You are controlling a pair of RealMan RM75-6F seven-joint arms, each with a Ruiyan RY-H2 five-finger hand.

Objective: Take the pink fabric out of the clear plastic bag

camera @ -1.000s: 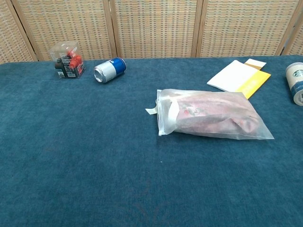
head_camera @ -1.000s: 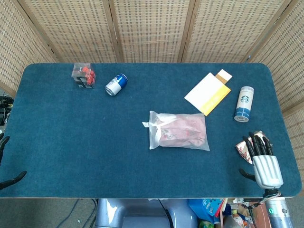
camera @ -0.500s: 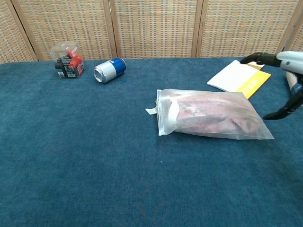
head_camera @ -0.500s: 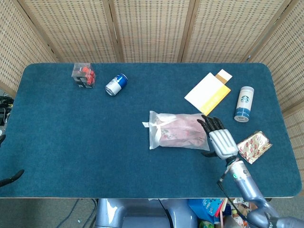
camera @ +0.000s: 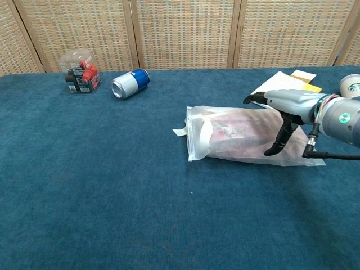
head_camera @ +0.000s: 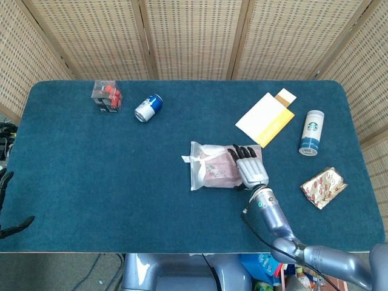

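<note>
The clear plastic bag (head_camera: 225, 166) lies flat near the middle of the blue felt desk (head_camera: 121, 182), the pink fabric (camera: 247, 135) inside it. The right hand (head_camera: 249, 168) is over the bag's right end — fingers (camera: 254, 98) spread flat above it, thumb down at the near side, grasping nothing. The left hand (head_camera: 7, 206) is released at the desk's left edge.

Bright, even overhead light, faint shadows, both views sharp.
</note>
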